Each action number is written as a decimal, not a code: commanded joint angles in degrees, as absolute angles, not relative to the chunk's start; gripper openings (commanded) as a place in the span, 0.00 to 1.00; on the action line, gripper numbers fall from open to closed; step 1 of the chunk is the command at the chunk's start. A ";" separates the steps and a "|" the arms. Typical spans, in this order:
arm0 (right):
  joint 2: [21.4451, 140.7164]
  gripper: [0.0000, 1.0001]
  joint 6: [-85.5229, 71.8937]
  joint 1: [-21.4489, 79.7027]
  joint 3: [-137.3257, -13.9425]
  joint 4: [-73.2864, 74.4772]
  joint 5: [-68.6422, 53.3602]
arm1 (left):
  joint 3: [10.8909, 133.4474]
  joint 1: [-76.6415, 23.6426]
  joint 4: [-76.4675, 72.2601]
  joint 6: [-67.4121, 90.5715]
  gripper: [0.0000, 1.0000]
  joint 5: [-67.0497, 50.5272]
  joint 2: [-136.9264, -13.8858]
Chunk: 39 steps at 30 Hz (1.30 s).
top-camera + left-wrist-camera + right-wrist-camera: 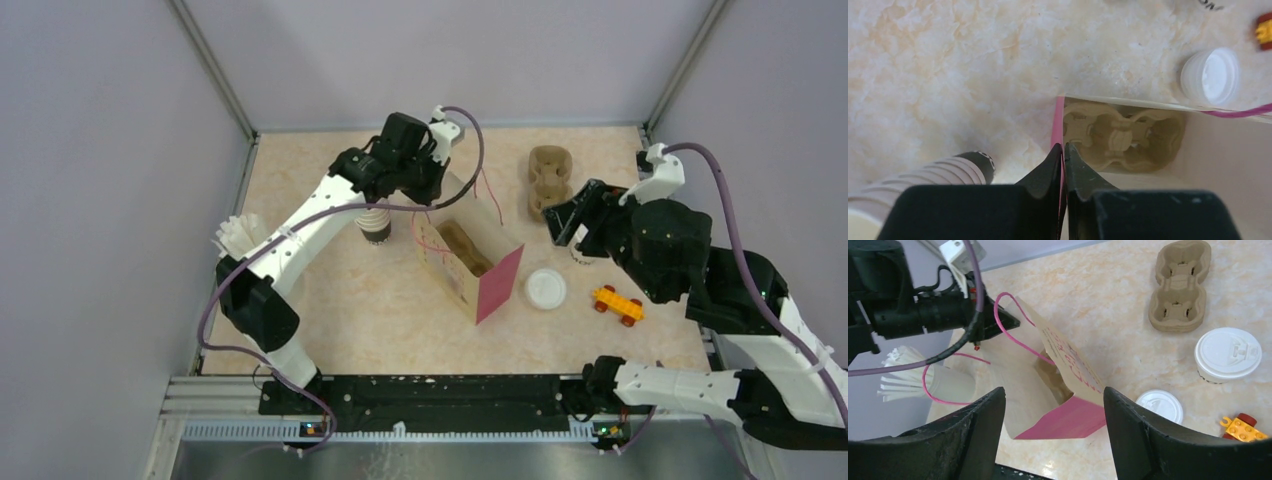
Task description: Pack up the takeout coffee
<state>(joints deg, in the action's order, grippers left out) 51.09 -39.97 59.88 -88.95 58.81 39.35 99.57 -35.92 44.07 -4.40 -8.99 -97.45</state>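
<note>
L gripper (1063,149) is pinching the pink side edge of the paper bag (1068,385), jaws closed on it w/ no gap showing, and is holding the mouth open & tilted toward the R side. A cardboard carrier (1120,136) is sitting inside at the bottom. R gripper (1054,397) is hanging wide open, gripping nothing, its fingers framing the bag in the wrist view. The takeout coffee (1228,354) is standing upright on the table (1108,300), lid on, long axis vertical. In the wrist view it's sitting off to the right of the R gripper's line, not between the fingers. From above it's mostly hiding under the R wrist, so R arm is looking like the nearer one by far; L arm is sitting across the bag & busy. A loose lid (1161,406) is lying near the cup on the bag side, and a second carrier (1178,285) is lying beyond it. Judging by this, next move is calling for R to swing sideways to the cup, straddle it below the lid, then bring it over the bag mouth. Risk: clipping the loose lid or bag rim en route.
</note>
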 commanded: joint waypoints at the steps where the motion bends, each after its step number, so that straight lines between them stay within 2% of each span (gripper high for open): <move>1: 52.55 0.71 -41.08 60.12 -89.91 59.58 42.49 | 101.05 -35.60 44.10 6.85 0.10 -5.23 -90.70; 6: 59.19 0.74 -35.99 56.95 -94.83 65.34 43.91 | 96.97 -35.60 46.93 20.55 0.11 -3.93 -86.54; 9: 63.18 0.74 -29.61 48.08 -100.04 65.24 38.66 | 92.96 -35.66 48.33 26.23 0.14 -2.98 -83.19; 11: 64.47 0.74 -26.99 43.14 -101.21 63.76 33.87 | 90.18 -35.62 47.89 28.45 0.12 -3.86 -80.88; 13: 64.96 0.74 -25.70 40.60 -101.13 62.47 30.79 | 88.28 -35.68 47.56 28.95 0.08 -4.79 -79.03; 15: 65.70 0.74 -25.38 39.80 -101.07 61.98 29.06 | 87.61 -35.65 47.04 28.18 0.09 -5.19 -77.78; 20: 65.63 0.74 -27.08 39.73 -99.36 60.54 23.88 | 89.95 -35.59 44.80 22.05 0.35 -5.35 -76.48; 22: 64.92 0.74 -28.10 39.73 -98.01 59.99 23.04 | 92.16 -35.55 44.90 19.43 0.52 -4.62 -77.60; 23: 64.61 0.74 -28.39 39.73 -97.48 59.80 22.95 | 92.98 -35.53 44.65 17.73 0.58 -4.29 -78.27; 26: 63.69 0.74 -28.81 39.73 -95.91 60.00 23.26 | 95.45 -35.53 44.32 12.96 0.64 -4.98 -81.51; 31: 63.13 0.75 -28.96 38.42 -93.15 62.21 24.99 | 98.17 -35.56 45.22 7.85 0.67 -6.65 -85.71; 34: 62.85 0.75 -27.81 32.69 -90.43 61.44 20.28 | 98.41 -35.51 46.77 6.45 0.66 -6.35 -87.13; 39: 63.42 0.75 -25.44 25.27 -87.65 59.98 13.48 | 95.40 -35.59 45.87 4.45 0.58 -4.41 -86.99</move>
